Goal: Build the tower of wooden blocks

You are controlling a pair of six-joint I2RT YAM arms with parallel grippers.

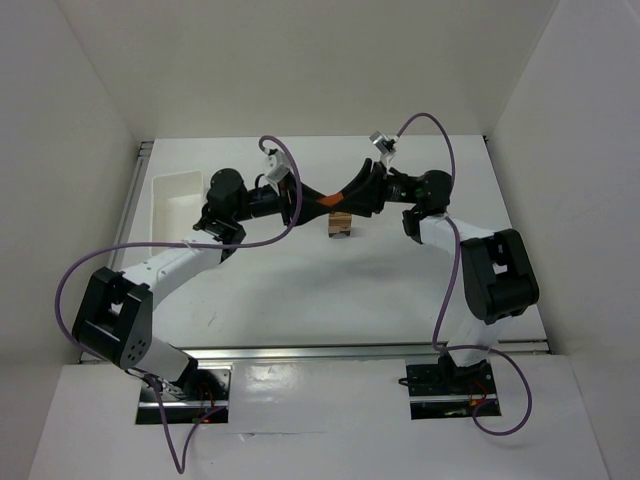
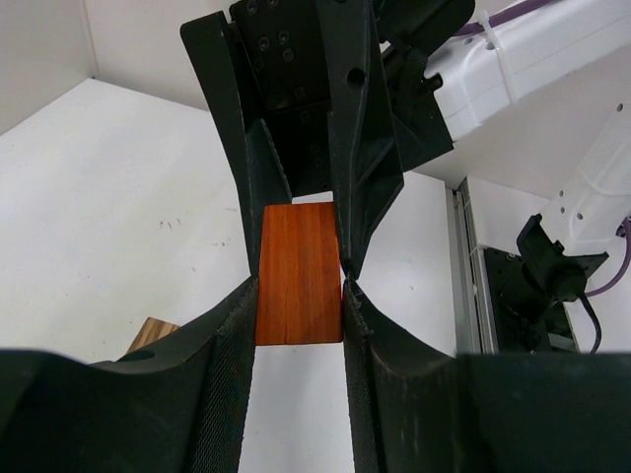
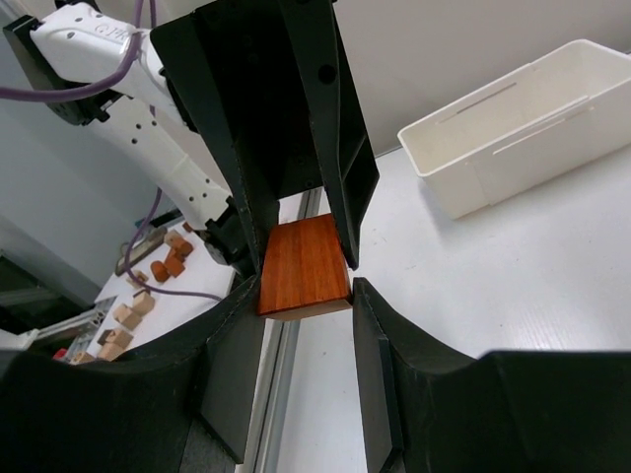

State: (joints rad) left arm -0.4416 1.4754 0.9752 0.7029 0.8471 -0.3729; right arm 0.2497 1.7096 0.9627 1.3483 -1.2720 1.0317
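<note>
An orange-red wooden roof piece (image 1: 331, 201) hangs in the air between both grippers above the table's middle. My left gripper (image 2: 299, 296) is shut on its near end, both pads touching its sides (image 2: 299, 266). My right gripper (image 3: 304, 291) is shut on the opposite end of the same piece (image 3: 304, 264); in each wrist view the other arm's fingers come in from above. Just below and in front stands the small tower (image 1: 341, 226), a tan block on a darker piece. A corner of its tan top (image 2: 150, 335) shows low in the left wrist view.
A white plastic tray (image 1: 178, 205) lies at the left of the table, also the tray (image 3: 513, 128) in the right wrist view. Several loose wood blocks (image 3: 163, 264) lie beyond the table's metal rail (image 3: 286, 345). White walls enclose the table on three sides.
</note>
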